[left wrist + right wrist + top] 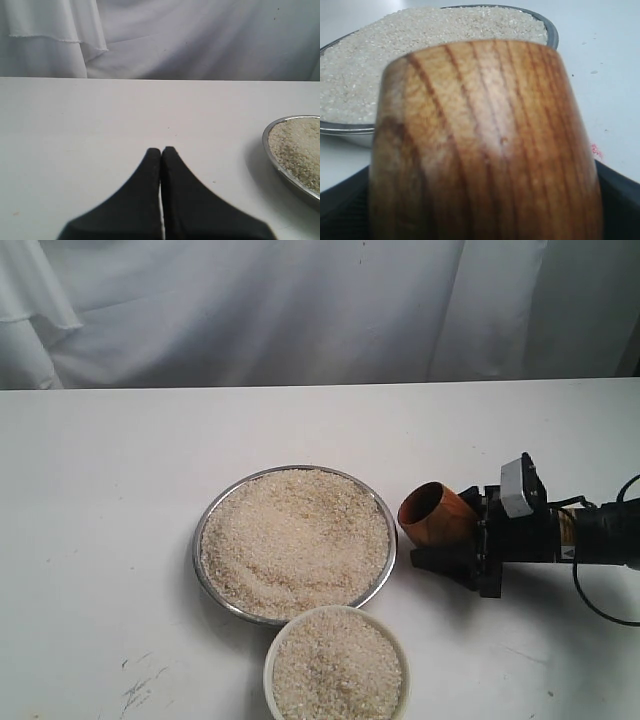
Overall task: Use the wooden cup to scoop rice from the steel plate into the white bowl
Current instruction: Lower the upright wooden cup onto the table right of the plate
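The steel plate (204, 530) lies mid-table, heaped with rice (295, 540). In front of it stands the white bowl (272, 655), also full of rice. My right gripper (450, 540) holds the wooden cup (436, 515) just right of the plate's rim, the cup lying on its side with its dark mouth toward the plate. In the right wrist view the wooden cup (485, 145) fills the picture, with the steel plate (551, 34) and rice (380, 60) beyond it. My left gripper (161, 150) is shut and empty over bare table, left of the steel plate (267, 145).
A white cloth backdrop (300, 310) hangs behind the table's far edge. A few dark scuff marks (140, 685) lie on the white tabletop near the front left. A black cable (600, 610) loops beside the right arm.
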`<state>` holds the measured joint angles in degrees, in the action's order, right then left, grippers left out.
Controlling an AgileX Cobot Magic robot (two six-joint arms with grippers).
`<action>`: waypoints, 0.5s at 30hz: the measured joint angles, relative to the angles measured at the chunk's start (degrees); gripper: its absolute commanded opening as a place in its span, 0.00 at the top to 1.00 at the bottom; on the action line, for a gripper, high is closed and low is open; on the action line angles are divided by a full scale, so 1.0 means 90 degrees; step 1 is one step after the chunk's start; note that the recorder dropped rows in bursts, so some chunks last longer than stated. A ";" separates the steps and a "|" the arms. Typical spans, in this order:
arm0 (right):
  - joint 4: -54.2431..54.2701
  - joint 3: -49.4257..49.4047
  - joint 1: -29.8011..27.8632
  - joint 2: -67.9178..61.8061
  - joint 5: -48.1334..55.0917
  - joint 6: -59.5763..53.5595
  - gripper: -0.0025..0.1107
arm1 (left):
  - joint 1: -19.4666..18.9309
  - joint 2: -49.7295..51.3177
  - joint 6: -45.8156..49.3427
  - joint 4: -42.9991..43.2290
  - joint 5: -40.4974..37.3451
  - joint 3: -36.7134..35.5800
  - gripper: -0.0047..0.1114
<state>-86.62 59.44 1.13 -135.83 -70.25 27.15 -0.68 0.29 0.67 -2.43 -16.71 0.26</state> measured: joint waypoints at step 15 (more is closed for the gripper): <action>-0.0123 0.0040 0.0180 0.0000 -0.0014 0.0000 0.98 | 0.0000 0.0000 0.0000 0.0000 0.0000 0.0000 0.96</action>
<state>-87.73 59.80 2.74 -135.83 -70.37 27.15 -0.68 0.29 0.67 -2.43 -16.71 0.26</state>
